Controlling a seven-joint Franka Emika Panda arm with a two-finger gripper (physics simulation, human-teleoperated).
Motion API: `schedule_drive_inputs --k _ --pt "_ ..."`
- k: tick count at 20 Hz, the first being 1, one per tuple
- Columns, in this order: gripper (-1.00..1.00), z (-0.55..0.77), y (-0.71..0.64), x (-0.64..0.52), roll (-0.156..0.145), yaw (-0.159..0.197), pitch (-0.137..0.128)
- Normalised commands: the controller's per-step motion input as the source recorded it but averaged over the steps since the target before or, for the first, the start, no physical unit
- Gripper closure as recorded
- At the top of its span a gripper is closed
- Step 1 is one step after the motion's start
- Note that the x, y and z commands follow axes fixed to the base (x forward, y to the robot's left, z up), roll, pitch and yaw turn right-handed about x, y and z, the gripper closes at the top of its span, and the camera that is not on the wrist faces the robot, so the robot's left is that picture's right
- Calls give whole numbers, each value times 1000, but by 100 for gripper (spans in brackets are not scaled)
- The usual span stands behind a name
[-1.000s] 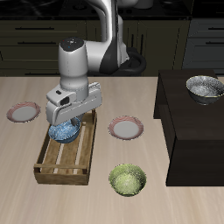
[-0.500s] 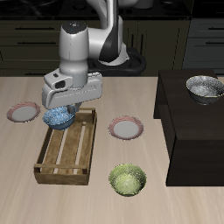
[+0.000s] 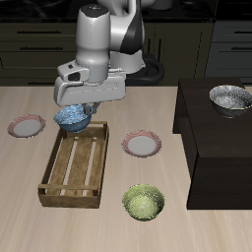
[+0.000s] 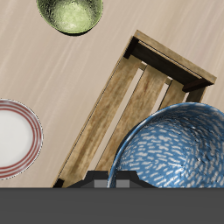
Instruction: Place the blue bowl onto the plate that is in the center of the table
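The carry is under way. The pincer (image 3: pixel 81 108) grips the blue bowl (image 3: pixel 73 119) by its rim and holds it in the air above the back end of the wooden crate (image 3: pixel 76 169), clear of the slats. The wrist view shows the bowl (image 4: pixel 175 147) hanging over the crate (image 4: pixel 131 105), with the centre plate (image 4: pixel 16 138) off to one side and the green bowl (image 4: pixel 70 13) beyond.

The target plate (image 3: pixel 142 145) lies bare on the bench (image 3: pixel 30 217), just beside the crate's long side and roughly level with the crate's back part. A twin plate (image 3: pixel 27 126) sits near the bench's side edge, so the move should be checked against the right one. Next, as I judge it, the arm must travel sideways until the bowl hangs over the centre plate, then lower it level and let go.

Compared with half a second ago, the bowl has risen further and shifted a little toward the centre plate; a second ago it was still down inside the crate. The plates, green bowl and crate have not moved.
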Motion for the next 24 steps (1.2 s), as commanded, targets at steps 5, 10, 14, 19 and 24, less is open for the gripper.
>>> schedule_drive_inputs --k 5,10,14,19,24 --pt "100 256 273 -11 24 -61 -15" --pt "100 205 328 -17 28 -49 -18" --pt "100 46 334 -7 31 -75 4" --pt "100 -145 410 -77 39 -40 32" --pt "100 -243 297 -122 36 -38 47"
